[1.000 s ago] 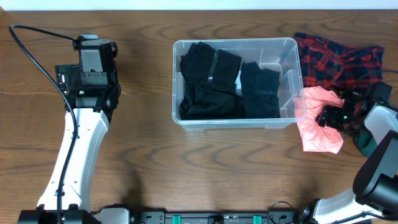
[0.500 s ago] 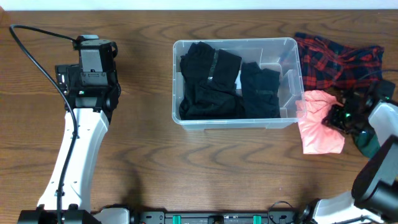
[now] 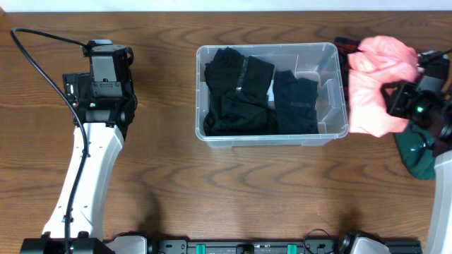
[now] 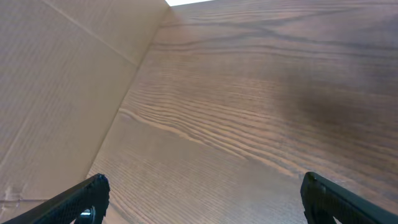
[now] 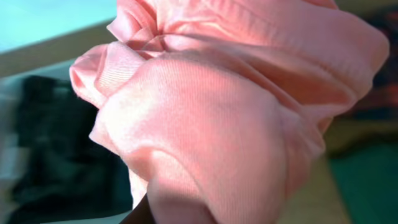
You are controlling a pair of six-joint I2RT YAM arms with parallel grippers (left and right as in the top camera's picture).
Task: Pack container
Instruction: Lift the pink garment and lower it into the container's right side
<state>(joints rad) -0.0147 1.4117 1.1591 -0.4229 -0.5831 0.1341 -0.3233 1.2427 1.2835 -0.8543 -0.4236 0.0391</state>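
Note:
The container [image 3: 200,92], a clear plastic bin, stands at the middle of the table with black clothes [image 3: 247,92] folded inside. Just right of its right wall a pink garment [image 3: 378,81] hangs bunched, raised off the table, with my right gripper [image 3: 399,99] shut on it. The pink garment [image 5: 236,112] fills the right wrist view and hides the fingers; the container [image 5: 37,143] shows blurred at the left. My left gripper [image 4: 202,199] is open over bare wood at the far left, with its fingertips [image 4: 87,198] wide apart and nothing between them.
A red plaid cloth [image 3: 346,48] peeks out behind the pink garment at the back right. A dark green item [image 3: 417,155] lies at the right edge below the right arm. The left arm [image 3: 92,141] stretches along the left side. A black cable [image 3: 35,63] loops at the back left.
My right gripper closed on the pink garment and lifted it off the table, up and toward the back. The left arm has not moved.

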